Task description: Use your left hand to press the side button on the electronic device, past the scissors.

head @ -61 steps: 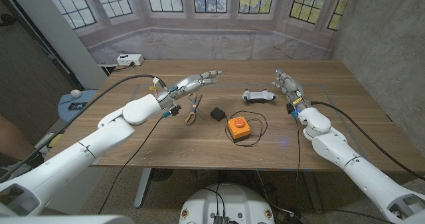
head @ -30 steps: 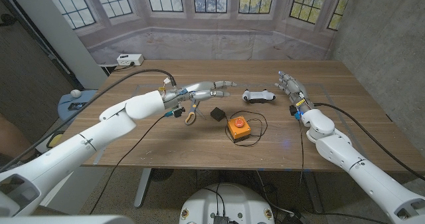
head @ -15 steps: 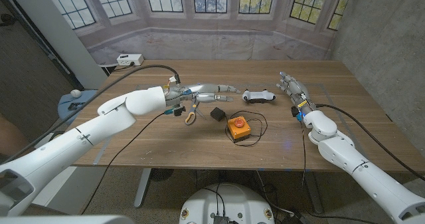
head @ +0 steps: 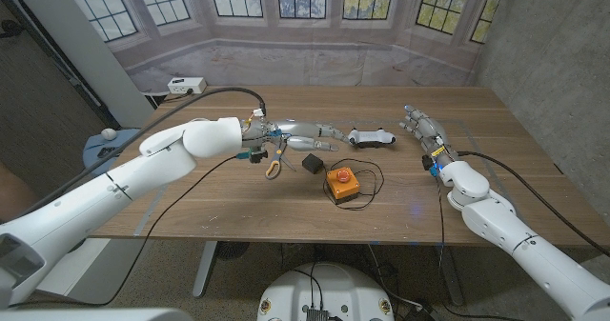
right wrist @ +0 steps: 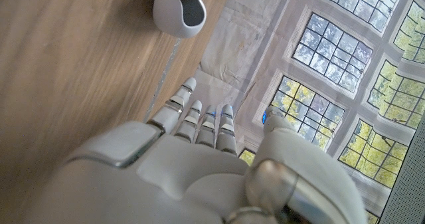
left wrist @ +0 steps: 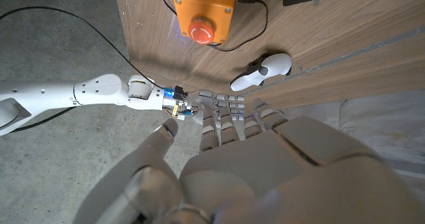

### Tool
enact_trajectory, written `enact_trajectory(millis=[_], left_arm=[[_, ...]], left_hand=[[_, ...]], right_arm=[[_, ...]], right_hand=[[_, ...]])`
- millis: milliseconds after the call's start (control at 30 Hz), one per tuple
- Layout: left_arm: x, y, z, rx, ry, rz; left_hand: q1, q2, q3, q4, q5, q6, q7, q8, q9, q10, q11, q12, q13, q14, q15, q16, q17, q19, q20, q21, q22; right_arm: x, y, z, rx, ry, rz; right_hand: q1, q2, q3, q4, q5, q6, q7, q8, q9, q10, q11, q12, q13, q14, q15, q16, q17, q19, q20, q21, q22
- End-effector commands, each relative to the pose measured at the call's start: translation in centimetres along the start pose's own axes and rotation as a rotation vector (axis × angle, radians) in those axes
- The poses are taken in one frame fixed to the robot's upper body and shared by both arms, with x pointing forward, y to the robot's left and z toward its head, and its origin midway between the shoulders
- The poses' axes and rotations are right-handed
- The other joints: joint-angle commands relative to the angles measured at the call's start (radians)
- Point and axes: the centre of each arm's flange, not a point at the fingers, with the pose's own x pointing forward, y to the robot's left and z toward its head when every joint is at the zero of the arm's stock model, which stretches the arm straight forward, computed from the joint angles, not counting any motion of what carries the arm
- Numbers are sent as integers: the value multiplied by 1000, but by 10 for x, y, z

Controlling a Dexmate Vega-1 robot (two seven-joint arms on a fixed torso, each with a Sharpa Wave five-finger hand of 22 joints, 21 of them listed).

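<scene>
Left hand (head: pixel 303 135), fingers extended and holding nothing, reaches over the scissors (head: pixel 275 156) toward the white electronic device (head: pixel 372 137) lying just beyond (approach level, not yet touching its near side).

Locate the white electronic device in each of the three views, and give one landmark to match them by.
Head view: the white electronic device lies at table centre, just past the left hand.
Left wrist view: the same device lies beyond the fingertips, near the orange button box.
Right wrist view: one rounded end of it shows at the picture's edge.
Shared landmark: the right hand also appears in the left wrist view.
</scene>
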Motion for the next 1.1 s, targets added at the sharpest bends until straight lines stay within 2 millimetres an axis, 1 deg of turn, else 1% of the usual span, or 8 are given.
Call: enact_trajectory(millis=[33,400,433,533,733,833,867,1100], left_arm=[[13,3,8,78,40,-97],[13,9,18,141,41,-130],[13,9,19,142,37,-131],[12,9,20,156,37,-144],[10,11,21,172,34,-148],[9,11,19,177,42,-146],[8,11,19,179,44,-147],[5,11,15,185,55,-149]], left_hand=[[0,11,17,13,11,26,-6,6,5,25,-4,9,4,11,-12,8,0,1,-9,5,5],[-4,6,37,37,13,52,-11,8,5,57,-11,15,4,23,-15,10,0,-8,-19,4,6],[-4,5,40,38,13,56,-13,8,5,59,-12,14,4,22,-24,8,-1,-16,-22,1,6],[-1,6,52,38,15,79,-21,11,6,84,-15,19,3,29,-31,8,-4,-27,-21,0,6],[-4,3,60,45,14,123,-15,19,7,128,-22,28,3,55,-39,15,-4,-10,-29,9,6],[-8,0,66,49,14,150,-12,23,7,153,-18,33,3,74,-44,17,-5,6,-33,14,5],[-8,-2,68,48,14,155,-10,23,7,157,-22,33,3,79,-45,17,-6,10,-34,16,5],[-20,-8,78,54,12,215,-8,33,8,205,-17,41,3,108,-60,17,-7,19,-37,17,5]], right_arm=[[0,-9,0,3,-17,-15],[2,-9,-1,18,-36,-18],[1,-9,0,20,-40,-19],[1,-8,2,23,-54,-22],[0,-7,7,22,-68,-29],[-1,-8,9,30,-74,-34],[-1,-8,10,28,-74,-33],[-1,-7,12,22,-69,-31]], right_hand=[[-5,-6,1,-6,4,9,4,1,2,2,4,-1,4,3,-20,4,4,8,-30,0,4],[-7,-6,1,-8,4,9,5,0,2,3,3,-1,4,3,-19,4,4,8,-29,-1,4],[-7,-6,1,-8,4,9,5,0,2,2,4,-1,4,4,-19,4,4,8,-30,-1,4],[-7,-6,1,-9,4,9,5,-1,2,2,7,-1,4,3,-19,3,4,8,-29,-1,4],[-8,-6,1,-10,4,9,5,-1,2,2,7,-1,4,3,-19,3,4,8,-29,-1,4],[-8,-6,2,-10,4,9,5,-1,2,0,7,-2,4,2,-19,3,4,7,-29,-1,4],[-9,-6,1,-10,4,9,5,-1,2,0,7,-2,4,1,-19,2,4,7,-30,-1,4],[-12,-7,0,-10,3,6,8,-3,2,-2,7,-3,4,-2,-20,1,5,7,-29,-2,4]])
